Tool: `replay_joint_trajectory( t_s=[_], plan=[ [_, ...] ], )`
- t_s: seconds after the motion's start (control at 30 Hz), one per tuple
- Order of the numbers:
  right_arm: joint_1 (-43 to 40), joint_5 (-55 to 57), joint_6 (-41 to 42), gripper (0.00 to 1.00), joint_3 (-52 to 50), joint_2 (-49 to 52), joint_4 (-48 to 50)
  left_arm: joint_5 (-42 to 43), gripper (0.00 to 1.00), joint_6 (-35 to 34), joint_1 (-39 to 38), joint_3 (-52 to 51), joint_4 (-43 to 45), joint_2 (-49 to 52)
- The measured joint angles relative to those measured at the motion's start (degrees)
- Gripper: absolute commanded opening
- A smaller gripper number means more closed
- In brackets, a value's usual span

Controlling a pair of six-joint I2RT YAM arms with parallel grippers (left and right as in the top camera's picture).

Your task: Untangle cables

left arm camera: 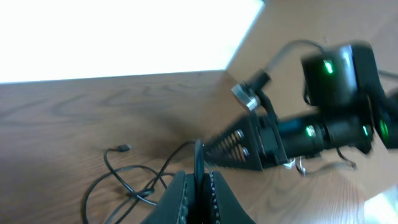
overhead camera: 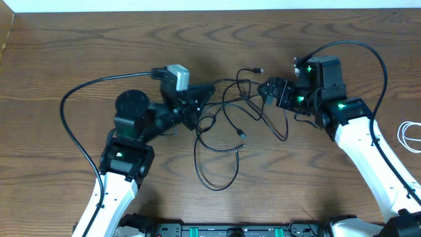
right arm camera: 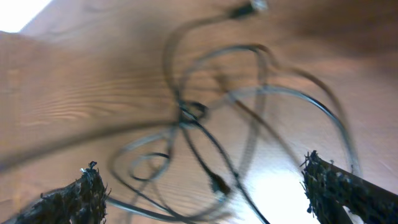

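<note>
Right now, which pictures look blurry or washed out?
Overhead view: sharp and evenly lit, the black cables crisp on the table. Left wrist view: a blown-out white patch at top left, the right arm soft. Right wrist view: smeared throughout, the cables streaked, a pale glare spot low on the wood.

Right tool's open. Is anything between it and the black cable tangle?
Nothing visible. The open right tool faces the black cable tangle directly. The left tool grips one black cable at the tangle's far side, out of the path.
</note>
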Motion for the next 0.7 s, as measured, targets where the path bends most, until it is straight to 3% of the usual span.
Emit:
replay_joint_trajectory(
  t_s=[0.17, 0.37, 0.7],
  plan=[
    [0.0, 3.1, -0.1, 0.99, 0.0, 0.0, -6.0, -1.0, 0.08, -5.0, 2.2, 0.0, 0.0, 0.0],
    [0.6, 3.5, -0.1, 0.99, -0.1, 0.4, -6.6, -0.6, 0.08, -7.2, 2.2, 0.0, 0.2, 0.0],
    [5.4, 2.6, -0.2, 0.99, -0.1, 10.9, 7.1, 3.1, 0.08, -8.2, 2.2, 0.0, 1.3, 0.0]
  ],
)
